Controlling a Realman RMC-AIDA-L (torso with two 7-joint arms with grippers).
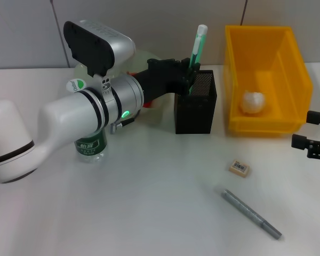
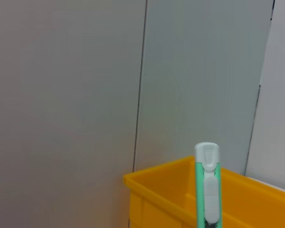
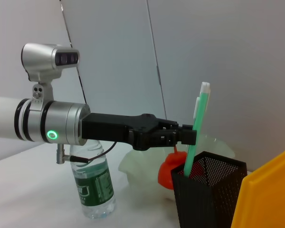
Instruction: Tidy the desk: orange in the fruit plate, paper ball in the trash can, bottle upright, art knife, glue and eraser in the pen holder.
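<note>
Left gripper [image 1: 188,74] extended over the rim of the black mesh pen holder [image 1: 196,104], fingers closed on the green-and-white art knife [image 1: 197,45]; knife nearly upright, lower end inside the holder, upper end projecting well above the rim. Same grasp visible in the right wrist view: gripper [image 3: 189,137] clamped on the knife [image 3: 197,123] just above the holder [image 3: 211,190]. In the left wrist view, only the knife's top [image 2: 207,190] against the yellow bin wall [image 2: 166,194]. Upright bottle [image 1: 90,146] with green label below the left forearm, on the white table [image 1: 149,213]. Pale fruit plate [image 3: 142,166] behind the gripper, a red-orange item [image 3: 173,171] on it, only partly visible. Right of the holder, yellow trash can [image 1: 266,125] with white paper ball [image 1: 253,102] inside. In front of the can, eraser [image 1: 239,167] lying flat on the table; nearer still, a grey pen-shaped glue stick [image 1: 250,213] lying diagonally, apart from the eraser. At far right edge, right gripper [image 1: 314,133] raised beside the can, fingers spread apart, nothing between them.
</note>
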